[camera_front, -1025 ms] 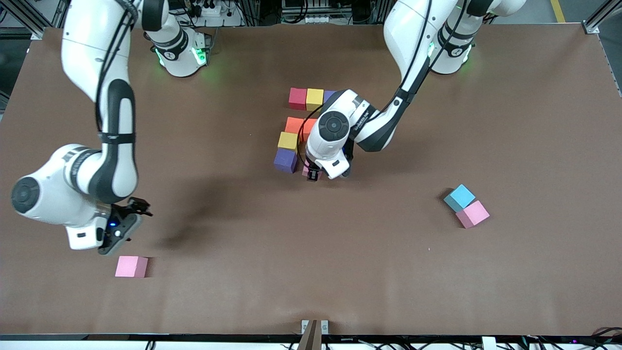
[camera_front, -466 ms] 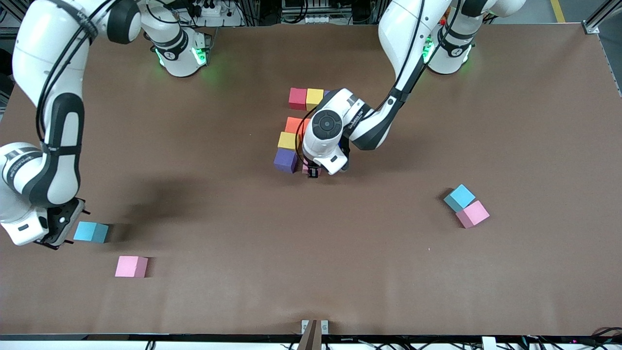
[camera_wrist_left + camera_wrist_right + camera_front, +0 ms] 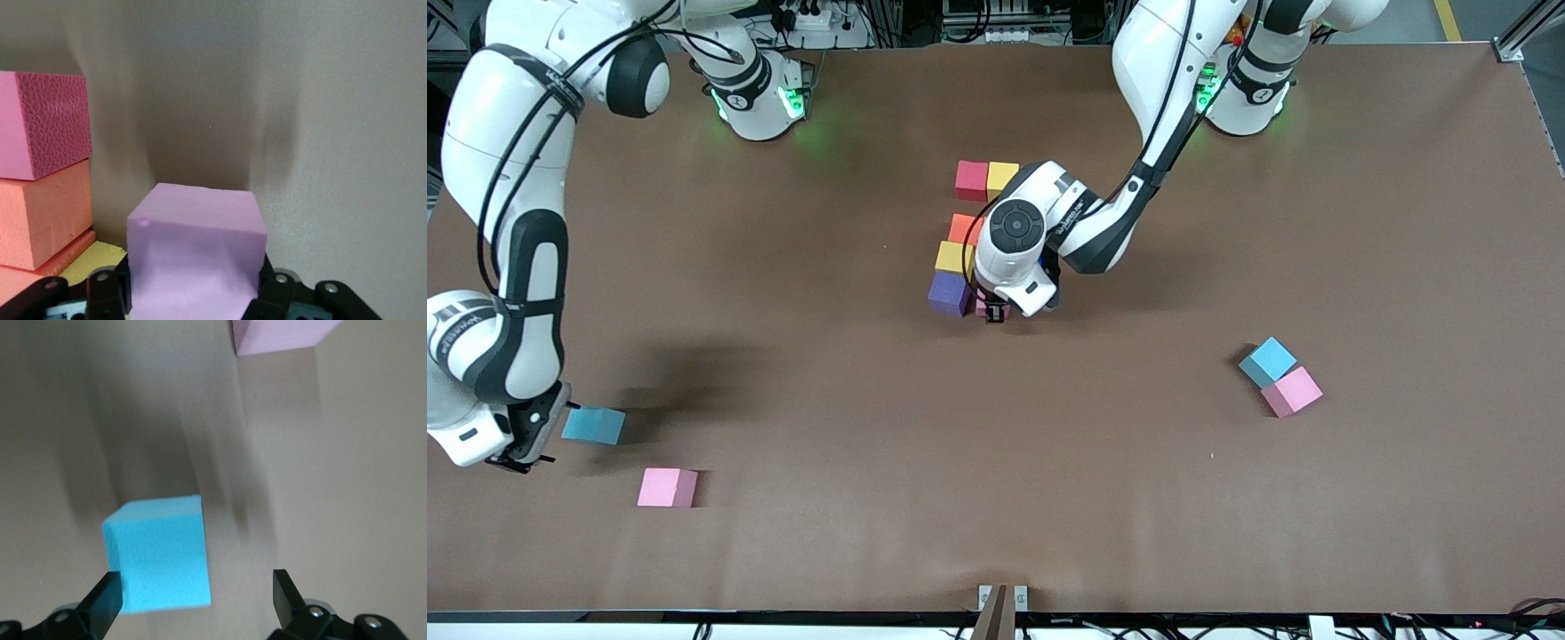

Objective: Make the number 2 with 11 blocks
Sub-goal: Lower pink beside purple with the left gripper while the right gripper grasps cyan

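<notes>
From the front view, the brown desk (image 3: 1049, 498) has small foam cubes on it. In the middle is the number 2 (image 3: 969, 240), only partly built. It has a red foam cube (image 3: 970, 180) and a yellow foam cube (image 3: 1001, 178) side by side at the part farthest from the camera. Nearer come an orange foam cube (image 3: 963, 228), a second yellow cube (image 3: 951, 258) and a dark purple foam cube (image 3: 950, 294). The left arm hides the rest. The left tool (image 3: 996, 312) is low, just beside the dark purple cube, and a bit of pink shows between its fingers.

Toward the left arm's end of the desk, a light blue foam cube (image 3: 1267, 361) and a pink foam cube (image 3: 1291, 391) touch each other. Toward the right arm's end, the right tool (image 3: 523, 442) is just beside another light blue cube (image 3: 594, 425). A second pink cube (image 3: 668, 487) lies nearer the camera than that one.

In the left wrist view, the left tool (image 3: 197, 293) is clenched on a light pink foam cube (image 3: 197, 250). Next to it sit a darker pink cube (image 3: 41, 123), an orange cube (image 3: 41, 213) and a bit of yellow cube (image 3: 93, 257).

In the right wrist view, the right tool (image 3: 197, 593) is released, with its 2 fingers (image 3: 103, 600) wide apart. The light blue cube (image 3: 158, 553) is still below them, touching neither finger. A pink cube (image 3: 280, 333) shows at the edge.
</notes>
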### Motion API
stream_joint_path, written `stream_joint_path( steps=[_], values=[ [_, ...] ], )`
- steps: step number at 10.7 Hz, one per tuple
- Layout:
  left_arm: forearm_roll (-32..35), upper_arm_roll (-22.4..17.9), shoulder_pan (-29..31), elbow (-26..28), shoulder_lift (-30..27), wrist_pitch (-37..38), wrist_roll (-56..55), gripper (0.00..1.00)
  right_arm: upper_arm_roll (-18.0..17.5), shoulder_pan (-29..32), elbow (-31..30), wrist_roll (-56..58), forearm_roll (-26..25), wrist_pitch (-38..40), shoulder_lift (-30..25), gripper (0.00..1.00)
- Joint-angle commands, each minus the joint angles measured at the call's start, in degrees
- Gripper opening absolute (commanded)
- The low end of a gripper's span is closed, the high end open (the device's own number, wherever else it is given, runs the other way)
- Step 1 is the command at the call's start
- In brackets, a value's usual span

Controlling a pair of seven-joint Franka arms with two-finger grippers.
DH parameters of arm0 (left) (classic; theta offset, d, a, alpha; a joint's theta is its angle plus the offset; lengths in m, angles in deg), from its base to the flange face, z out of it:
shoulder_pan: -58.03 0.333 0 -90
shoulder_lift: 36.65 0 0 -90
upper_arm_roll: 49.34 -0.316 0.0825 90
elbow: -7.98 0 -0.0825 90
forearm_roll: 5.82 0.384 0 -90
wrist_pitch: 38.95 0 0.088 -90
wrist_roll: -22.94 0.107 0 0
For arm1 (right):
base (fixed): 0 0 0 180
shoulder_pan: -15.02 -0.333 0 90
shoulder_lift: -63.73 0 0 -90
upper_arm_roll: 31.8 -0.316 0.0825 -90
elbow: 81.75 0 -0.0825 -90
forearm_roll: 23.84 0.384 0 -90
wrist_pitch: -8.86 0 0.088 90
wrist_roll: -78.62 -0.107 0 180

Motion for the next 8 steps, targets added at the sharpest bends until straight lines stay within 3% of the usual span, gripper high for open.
stream_joint_path(
  steps=[1,5,8],
  values=[
    [-0.7,-1.3,-1.1,-3.0,2.2,1.1,-1.1,0.00,-1.2,1.5,2.2,-0.6,-1.0,0.9,1.4,1.00],
    [0.1,-1.4,-1.2,-3.7,2.2,0.9,-0.4,0.00,-1.3,1.8,1.8,-0.9,-0.6,2.8,1.4,1.00],
    [0.1,-1.4,-1.9,-4.1,2.9,0.8,-0.3,0.00,-1.3,1.6,3.1,-3.8,-1.7,10.1,1.3,1.00]
  ],
)
